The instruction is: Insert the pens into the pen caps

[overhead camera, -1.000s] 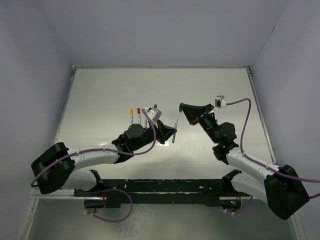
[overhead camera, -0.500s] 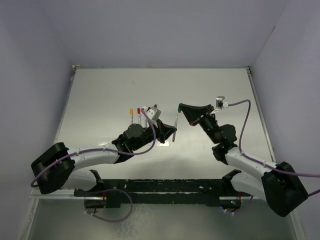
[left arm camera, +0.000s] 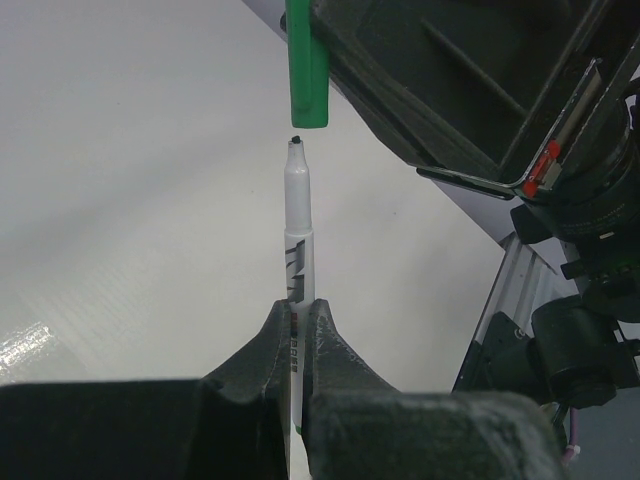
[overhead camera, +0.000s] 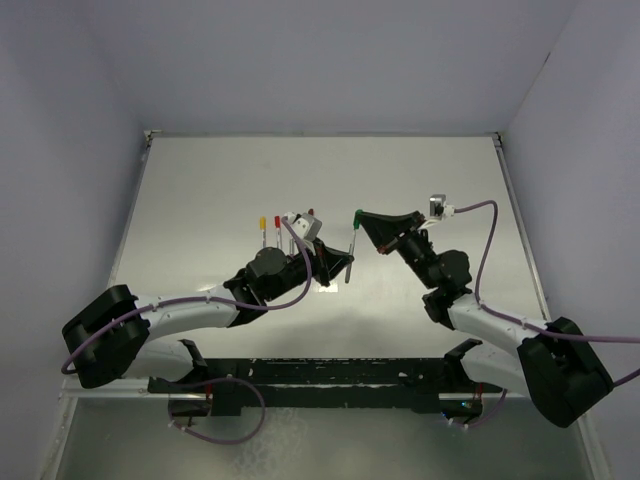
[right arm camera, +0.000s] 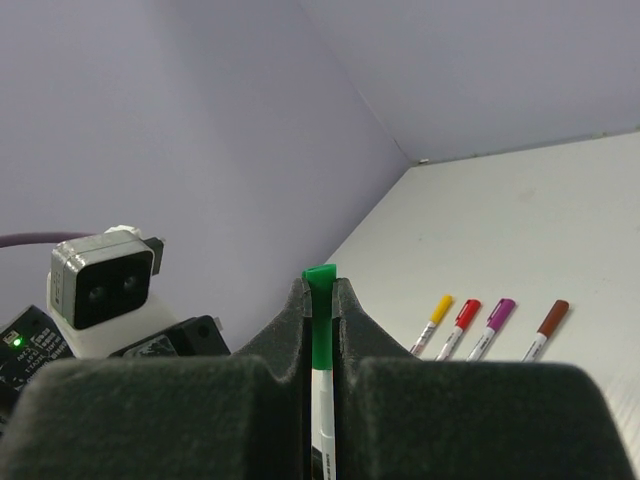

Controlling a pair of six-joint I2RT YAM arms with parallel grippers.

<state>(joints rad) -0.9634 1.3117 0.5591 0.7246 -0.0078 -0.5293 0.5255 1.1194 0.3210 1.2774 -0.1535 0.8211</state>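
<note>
Just off green cap (left arm camera: 306, 70), bare-tipped pen (left arm camera: 298, 240)

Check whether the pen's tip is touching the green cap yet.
Apart. The left wrist view shows a thin strip of table between the dark tip of the pen and the green cap.
</note>
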